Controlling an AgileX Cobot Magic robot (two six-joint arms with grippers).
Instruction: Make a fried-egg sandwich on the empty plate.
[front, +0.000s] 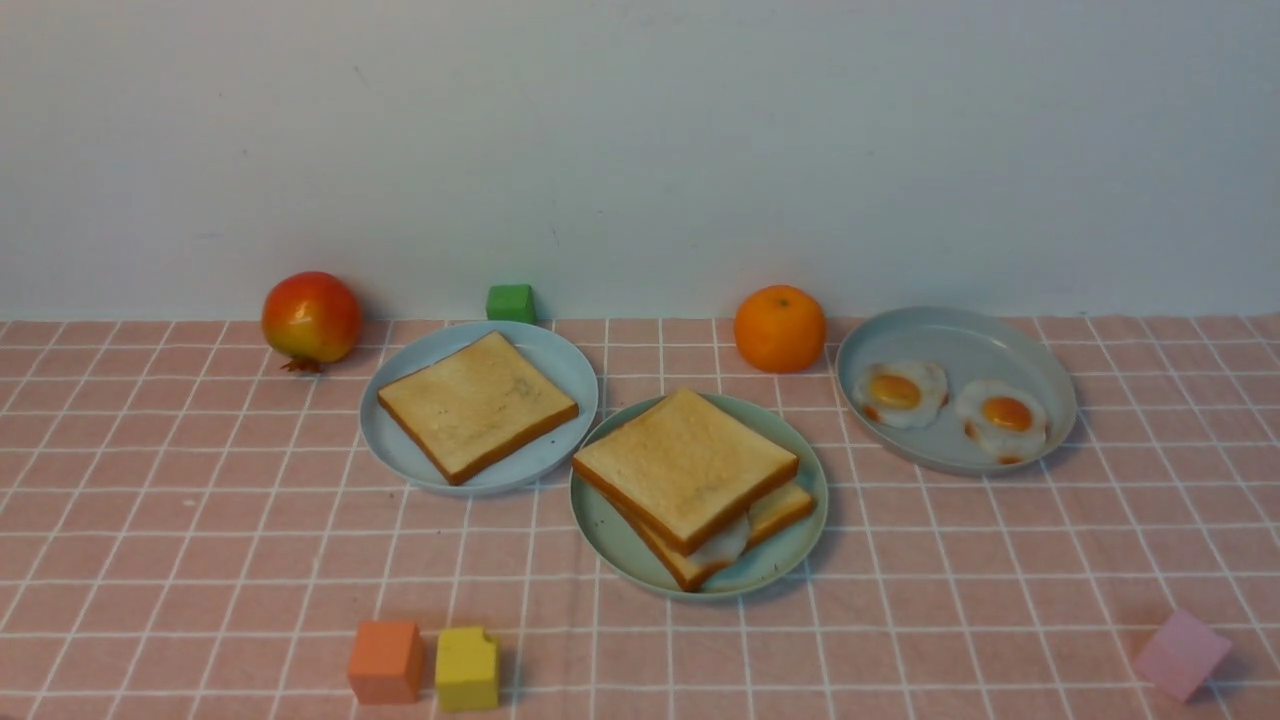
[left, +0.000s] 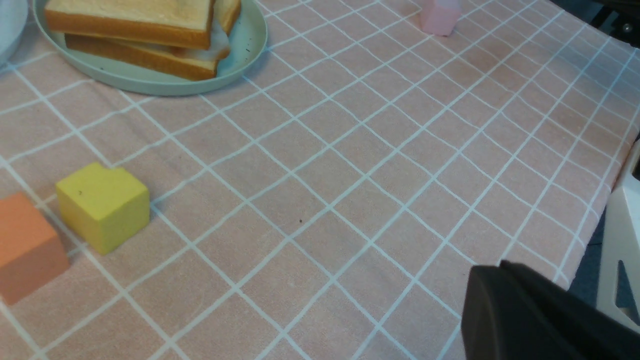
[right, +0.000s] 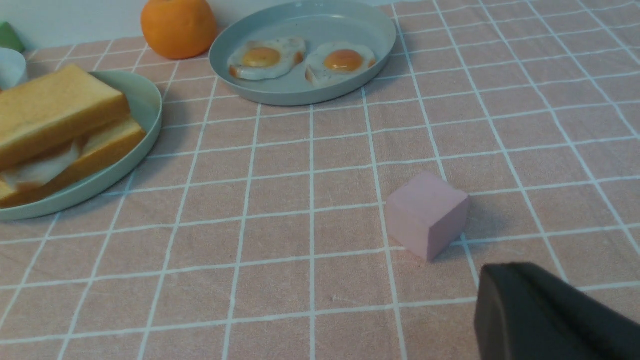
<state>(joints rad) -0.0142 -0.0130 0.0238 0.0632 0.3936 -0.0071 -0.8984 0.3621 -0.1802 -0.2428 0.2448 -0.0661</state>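
Note:
The fried-egg sandwich (front: 690, 480) lies on the mint-green plate (front: 610, 530) at the table's middle: two toast slices stacked askew, with white egg showing at the front edge. It also shows in the left wrist view (left: 140, 30) on the plate (left: 240, 55), and in the right wrist view (right: 55, 120) on the plate (right: 150, 110). Neither gripper appears in the front view. My left gripper (left: 500, 272) is shut and empty, near the table's front edge. My right gripper (right: 505, 275) is shut and empty, just beside a pink cube (right: 427, 215).
A blue-grey plate (front: 560, 360) holds a lone toast slice (front: 478, 405). A grey plate (front: 960, 330) holds two fried eggs (front: 900, 392). An orange (front: 780, 328), a pomegranate (front: 311, 318) and a green cube (front: 511, 302) stand at the back. Orange (front: 385, 660), yellow (front: 467, 668) and pink (front: 1181, 655) cubes stand in front.

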